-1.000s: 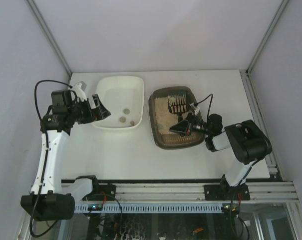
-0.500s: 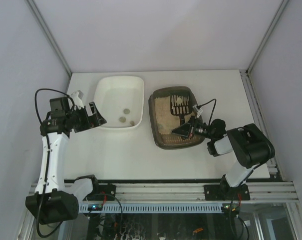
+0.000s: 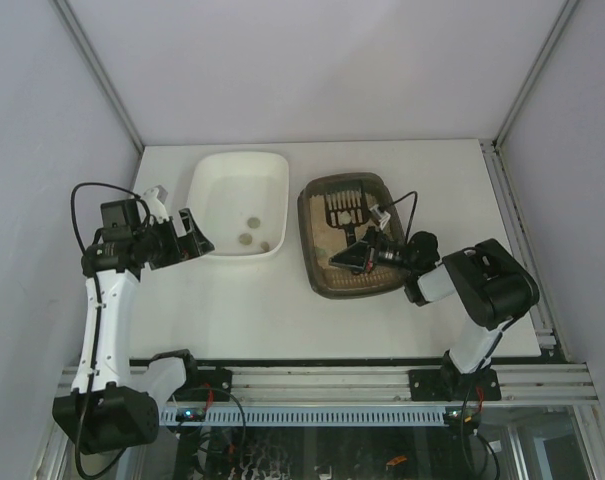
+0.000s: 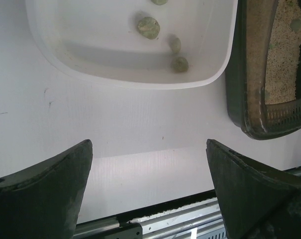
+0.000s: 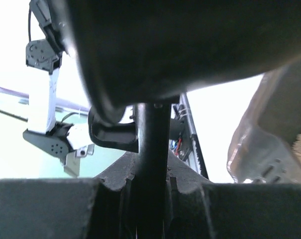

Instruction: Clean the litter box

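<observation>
Step in hand: scooping. Right tool (image 3: 367, 252) is clamped on the scoop (image 3: 344, 208), its head inside the litter box (image 3: 354, 289), which sits mid-worktop beside the white tray (image 3: 210, 175). Left tool (image 4: 148, 147) is wide open and empty. Next: slide under 1 clump and lift level.

You've got a white tray (image 3: 196, 196) sitting toward the far left corner of the white table (image 3: 242, 300), a bit in from both edges. A few small greenish-grey lumps (image 3: 244, 239) are lying loose on its floor, mostly toward the tray's near right corner. Along the table's near edge you can see a metal rail (image 3: 332, 378), and plain grey walls (image 3: 312, 60) close in the far and side edges.
</observation>
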`<state>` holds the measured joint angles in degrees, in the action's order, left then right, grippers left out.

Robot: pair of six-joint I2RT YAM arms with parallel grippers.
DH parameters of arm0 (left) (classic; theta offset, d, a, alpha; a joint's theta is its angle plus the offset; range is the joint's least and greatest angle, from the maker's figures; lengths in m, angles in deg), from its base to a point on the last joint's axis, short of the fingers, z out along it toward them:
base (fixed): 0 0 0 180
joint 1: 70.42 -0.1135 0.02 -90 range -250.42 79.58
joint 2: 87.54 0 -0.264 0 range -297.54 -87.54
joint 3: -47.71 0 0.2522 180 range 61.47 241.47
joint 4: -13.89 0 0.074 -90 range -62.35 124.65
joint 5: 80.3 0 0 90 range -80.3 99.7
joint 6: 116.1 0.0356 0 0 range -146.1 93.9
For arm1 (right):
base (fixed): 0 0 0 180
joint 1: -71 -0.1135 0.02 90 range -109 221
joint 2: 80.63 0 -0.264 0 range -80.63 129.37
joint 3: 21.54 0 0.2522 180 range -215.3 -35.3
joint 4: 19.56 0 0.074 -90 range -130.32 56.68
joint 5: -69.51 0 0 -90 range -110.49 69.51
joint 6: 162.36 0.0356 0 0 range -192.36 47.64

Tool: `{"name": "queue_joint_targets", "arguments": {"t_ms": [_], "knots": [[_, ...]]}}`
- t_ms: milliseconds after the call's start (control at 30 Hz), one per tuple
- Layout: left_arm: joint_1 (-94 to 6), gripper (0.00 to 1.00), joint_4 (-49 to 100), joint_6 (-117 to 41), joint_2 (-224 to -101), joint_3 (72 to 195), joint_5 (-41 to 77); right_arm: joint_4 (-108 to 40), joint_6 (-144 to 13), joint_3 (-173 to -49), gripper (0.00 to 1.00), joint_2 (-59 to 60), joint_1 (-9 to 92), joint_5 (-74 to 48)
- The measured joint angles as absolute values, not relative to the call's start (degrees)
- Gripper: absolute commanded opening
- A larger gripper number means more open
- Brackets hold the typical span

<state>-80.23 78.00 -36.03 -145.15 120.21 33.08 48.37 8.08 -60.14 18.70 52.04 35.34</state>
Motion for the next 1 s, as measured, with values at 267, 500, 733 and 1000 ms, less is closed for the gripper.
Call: {"name": "queue_joint_targets", "arguments": {"t_ms": [267,500,733,1000], "knots": [[-80.31,1.00,78.13,-36.08,-145.36,120.19,33.73,49.38,18.27,-63.31,0.00,21.83,52.67,32.85],[-80.36,1.00,79.05,-36.60,-145.91,120.19,33.93,48.99,29.09,-63.33,0.00,24.19,44.15,32.11],[-80.79,1.00,80.58,-36.64,-147.70,120.19,34.13,49.01,33.33,-63.33,0.00,20.69,42.27,32.24],[-83.99,1.00,80.66,-39.05,-148.80,120.19,35.57,9.51,15.67,-74.89,0.00,11.32,43.99,34.93]]}}
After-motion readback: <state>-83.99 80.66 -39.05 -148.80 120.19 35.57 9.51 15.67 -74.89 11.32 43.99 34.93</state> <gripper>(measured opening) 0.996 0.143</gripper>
